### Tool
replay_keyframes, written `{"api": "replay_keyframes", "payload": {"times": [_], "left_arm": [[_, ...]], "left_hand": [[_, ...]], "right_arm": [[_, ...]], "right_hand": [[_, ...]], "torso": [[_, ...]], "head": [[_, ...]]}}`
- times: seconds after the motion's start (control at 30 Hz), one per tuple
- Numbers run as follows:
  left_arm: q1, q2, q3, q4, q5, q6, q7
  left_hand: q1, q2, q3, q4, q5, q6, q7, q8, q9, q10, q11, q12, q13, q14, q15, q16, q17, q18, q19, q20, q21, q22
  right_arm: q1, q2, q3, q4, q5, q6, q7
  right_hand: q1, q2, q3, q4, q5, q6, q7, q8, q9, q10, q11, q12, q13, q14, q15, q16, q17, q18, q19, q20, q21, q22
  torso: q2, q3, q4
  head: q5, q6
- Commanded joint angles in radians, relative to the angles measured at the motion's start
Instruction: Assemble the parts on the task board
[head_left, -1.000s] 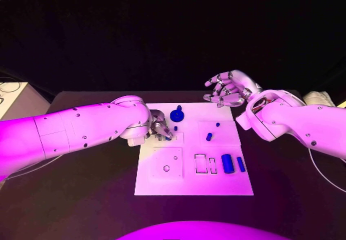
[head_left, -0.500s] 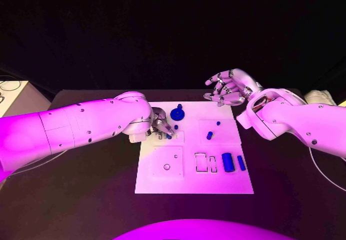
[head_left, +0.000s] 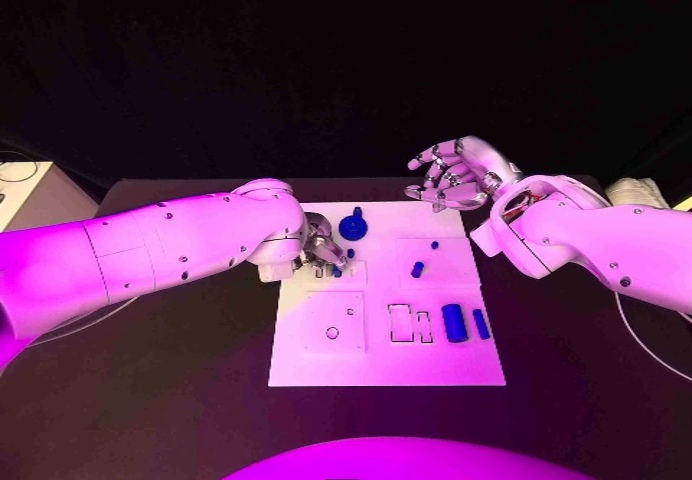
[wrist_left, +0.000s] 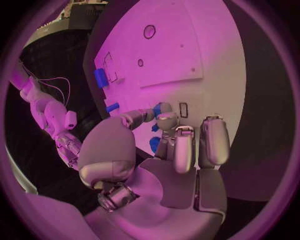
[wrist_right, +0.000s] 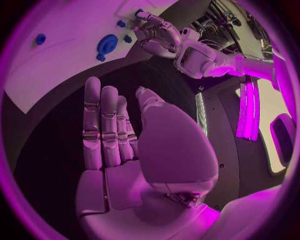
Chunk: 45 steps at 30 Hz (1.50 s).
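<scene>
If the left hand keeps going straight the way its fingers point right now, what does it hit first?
The left hand points down at the task board; its fingers are already at a small blue part. That part comes first, then the board beneath it. Whether they already touch it is unclear.

the left hand (head_left: 320, 250) hides the small blue part (wrist_left: 164, 108) at its fingertips.

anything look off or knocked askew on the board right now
Nothing stands out. The task board lies flat and square on the table, the blue parts sit tidily on it, the left hand works at its far left, and the right hand hovers empty.
</scene>
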Motion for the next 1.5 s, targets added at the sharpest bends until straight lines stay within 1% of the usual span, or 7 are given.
{"api": "replay_keyframes", "payload": {"times": [0.03, 0.43, 0.83, 1.13, 1.17, 1.27, 1.5], "left_arm": [[-0.011, 0.008, -0.007, 0.000, 0.011, 0.033, -0.005], [-0.011, 0.002, -0.007, 0.003, 0.005, 0.040, -0.007], [-0.011, 0.000, -0.007, 0.006, 0.001, 0.038, -0.006], [-0.011, -0.004, -0.007, 0.003, -0.002, 0.037, -0.007], [-0.011, -0.004, -0.007, 0.003, -0.003, 0.035, -0.007], [-0.011, -0.004, -0.007, 0.002, -0.003, 0.029, -0.007], [-0.011, -0.007, -0.007, -0.001, -0.004, 0.021, -0.007]], "left_hand": [[-0.001, 0.009, 0.106, -0.116, -0.006, 0.022, -0.021, -0.005, -0.001, 0.006, 0.000, 0.003, 0.001, 0.102, -0.007, 0.003, 0.263, -0.018, 0.006, -0.001, 0.002, 0.001], [0.007, 0.012, 0.094, -0.121, -0.006, 0.025, -0.022, -0.008, -0.002, 0.008, -0.002, 0.002, 0.002, 0.102, -0.009, 0.003, 0.263, -0.018, 0.008, -0.003, 0.002, 0.003], [-0.019, -0.021, -0.109, -0.031, -0.019, 0.040, -0.028, -0.027, -0.011, 0.007, -0.005, -0.002, 0.001, 0.102, -0.011, 0.003, 0.263, -0.018, 0.009, -0.005, -0.004, 0.001], [-0.020, -0.042, -0.194, 0.019, -0.020, 0.047, -0.029, -0.035, -0.016, 0.006, -0.005, -0.002, 0.003, 0.102, -0.011, 0.003, 0.263, -0.018, 0.010, -0.006, -0.007, 0.000], [-0.019, -0.042, -0.200, 0.023, -0.020, 0.047, -0.029, -0.036, -0.016, 0.006, -0.005, -0.002, 0.003, 0.102, -0.011, 0.003, 0.263, -0.018, 0.011, -0.006, -0.006, 0.001], [-0.026, -0.050, -0.240, 0.055, -0.023, 0.051, -0.028, -0.038, -0.016, 0.006, -0.005, -0.001, 0.004, 0.102, -0.012, 0.003, 0.263, -0.018, 0.011, -0.006, -0.007, 0.001], [-0.012, -0.051, -0.283, 0.094, -0.059, 0.053, -0.029, -0.040, -0.016, 0.006, -0.005, 0.000, 0.006, 0.102, -0.012, 0.003, 0.263, -0.018, 0.011, -0.007, -0.009, 0.000]], "right_arm": [[0.000, 0.000, 0.000, 0.002, -0.004, 0.014, 0.003], [-0.001, -0.001, 0.000, 0.004, -0.004, 0.017, 0.004], [-0.001, -0.003, 0.000, 0.004, -0.004, 0.015, 0.005], [-0.001, -0.003, 0.000, 0.004, -0.004, 0.013, 0.007], [-0.001, -0.003, 0.000, 0.004, -0.004, 0.012, 0.007], [-0.002, -0.004, 0.000, 0.004, -0.004, 0.011, 0.008], [-0.002, -0.004, 0.000, 0.003, -0.004, 0.012, 0.008]], "right_hand": [[0.000, -0.005, 0.007, 0.001, 0.004, -0.003, 0.004, 0.006, -0.001, -0.006, 0.000, -0.004, -0.001, 0.007, 0.000, -0.006, 0.002, 0.012, 0.008, -0.002, -0.003, -0.001], [0.000, -0.005, 0.007, 0.001, 0.004, -0.003, 0.004, 0.006, -0.001, -0.006, 0.000, -0.004, -0.001, 0.007, 0.001, -0.007, 0.002, 0.012, 0.008, -0.002, -0.004, -0.002], [-0.002, -0.006, 0.006, 0.002, 0.004, -0.004, 0.005, 0.006, -0.002, -0.008, 0.000, -0.005, -0.003, 0.006, 0.001, -0.010, 0.003, 0.012, 0.008, -0.002, -0.007, -0.004], [-0.019, -0.008, -0.005, 0.003, 0.002, -0.006, 0.007, 0.008, -0.002, -0.010, 0.003, -0.005, -0.009, 0.007, 0.003, -0.021, 0.006, 0.011, 0.010, 0.000, -0.016, -0.014], [-0.026, -0.008, -0.011, 0.003, -0.002, -0.007, 0.007, 0.008, -0.002, -0.009, 0.003, -0.003, -0.011, 0.009, 0.004, -0.025, 0.008, 0.011, 0.012, 0.001, -0.020, -0.018], [-0.049, 0.004, -0.051, 0.003, -0.081, -0.010, 0.008, 0.012, -0.003, -0.009, 0.004, 0.006, -0.017, 0.016, 0.005, -0.041, 0.018, 0.012, 0.021, 0.003, -0.034, -0.034], [-0.068, 0.025, -0.125, 0.005, -0.099, -0.014, 0.010, 0.018, -0.004, -0.017, 0.007, 0.020, -0.024, 0.022, 0.007, -0.066, 0.033, 0.012, 0.033, 0.005, -0.055, -0.058]], "torso": [[-0.001, -0.0006, 0.0018], [-0.001, -0.0014, 0.0014], [-0.001, -0.0011, 0.0017], [0.000, -0.0008, 0.0013], [0.000, -0.0011, 0.0011], [0.000, -0.0016, 0.0008], [-0.001, -0.0014, 0.0005]], "head": [[-0.003, -0.002], [-0.003, -0.001], [-0.002, -0.002], [-0.002, 0.000], [-0.002, 0.000], [-0.002, 0.001], [-0.004, 0.001]]}}
